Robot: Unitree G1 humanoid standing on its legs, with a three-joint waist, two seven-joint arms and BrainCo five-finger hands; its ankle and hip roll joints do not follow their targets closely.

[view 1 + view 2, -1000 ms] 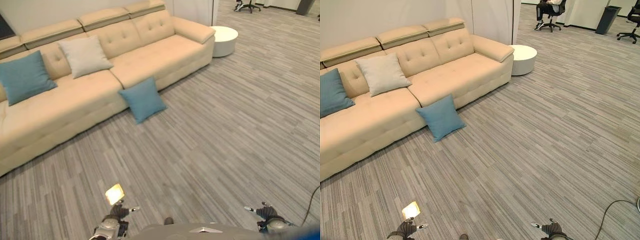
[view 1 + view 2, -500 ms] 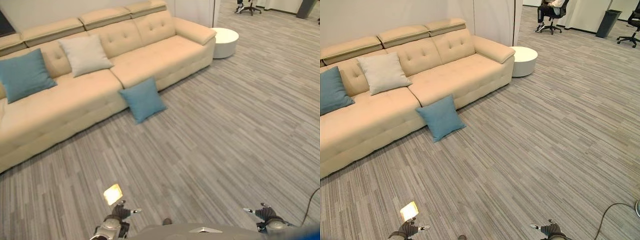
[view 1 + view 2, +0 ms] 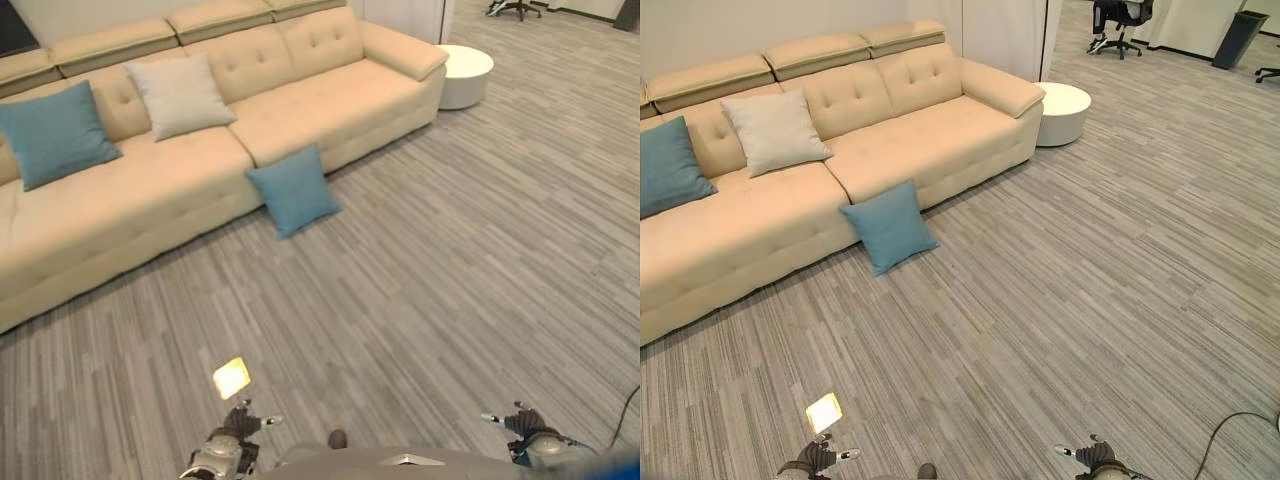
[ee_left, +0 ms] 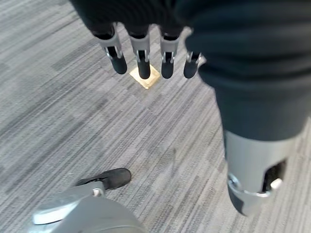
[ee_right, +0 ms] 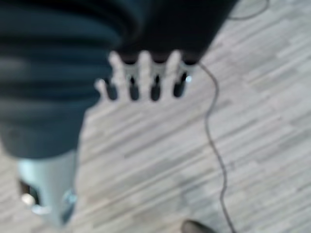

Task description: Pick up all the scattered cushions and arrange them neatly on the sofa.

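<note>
A blue cushion (image 3: 293, 190) stands on the carpet, leaning against the front of the long beige sofa (image 3: 330, 110). On the sofa seat a second blue cushion (image 3: 55, 135) rests at the left against the backrest, and a cream cushion (image 3: 181, 95) sits beside it. My left hand (image 4: 146, 53) hangs low at the bottom edge of the head views, fingers straight and holding nothing. My right hand (image 5: 146, 80) hangs the same way at the lower right, far from the cushions.
A round white low table (image 3: 465, 75) stands past the sofa's right arm. A small bright yellow patch (image 3: 231, 377) lies on the carpet by my left hand. Office chairs (image 3: 1120, 15) and a dark bin (image 3: 1240, 25) stand far back right. Wide carpet lies between me and the sofa.
The whole picture has shifted: the sofa and cushions sit a little higher and further right, so the camera moved. Both hands hang as before.
</note>
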